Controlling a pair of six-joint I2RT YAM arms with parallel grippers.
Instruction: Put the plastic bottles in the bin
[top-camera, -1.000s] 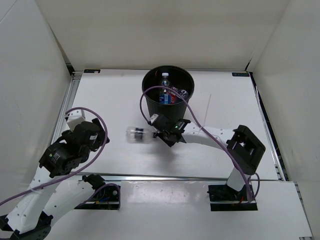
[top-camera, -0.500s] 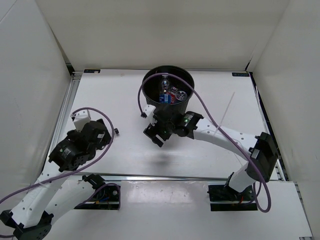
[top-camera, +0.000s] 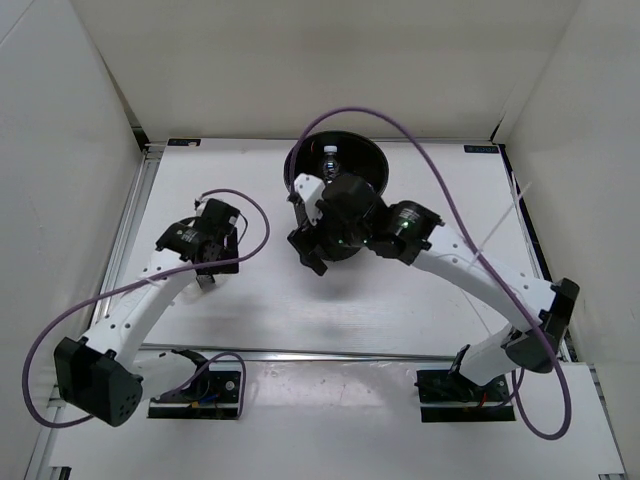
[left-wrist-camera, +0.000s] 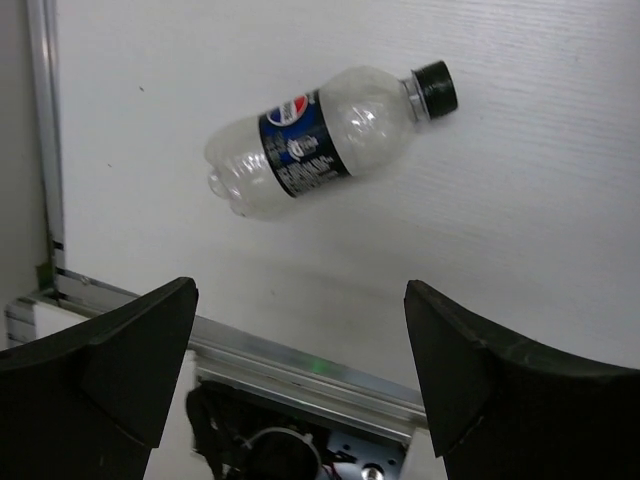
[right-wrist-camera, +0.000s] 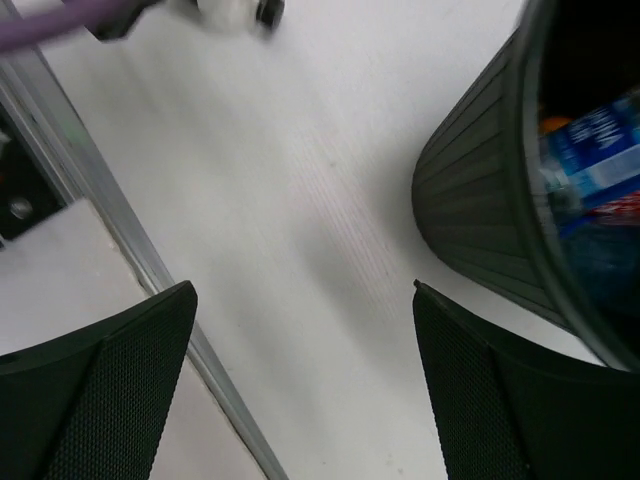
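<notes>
Left gripper (left-wrist-camera: 298, 300) hovers spread and empty over the black-capped bottle (left-wrist-camera: 322, 142). The bottle lies on its side on the surface (left-wrist-camera: 520, 220), clear of both fingers, probably lined up for a grab. Right gripper (right-wrist-camera: 304, 300) is spread too, holding nothing, just beside the black bin (right-wrist-camera: 478, 200). A blue-labelled bottle (right-wrist-camera: 590, 150) is already inside; the rest of the contents are too blurred to name.

I am hanging my left gripper (left-wrist-camera: 300, 290) over one bottle (left-wrist-camera: 320, 140) that is lying on its side on the table (left-wrist-camera: 520, 210), well to the left of the bin (right-wrist-camera: 470, 210) standing at the far middle. I am holding my right gripper (right-wrist-camera: 302, 290) above the table just beside the bin's near-left wall, and other bottles (right-wrist-camera: 590, 150) are lying inside the bin.
</notes>
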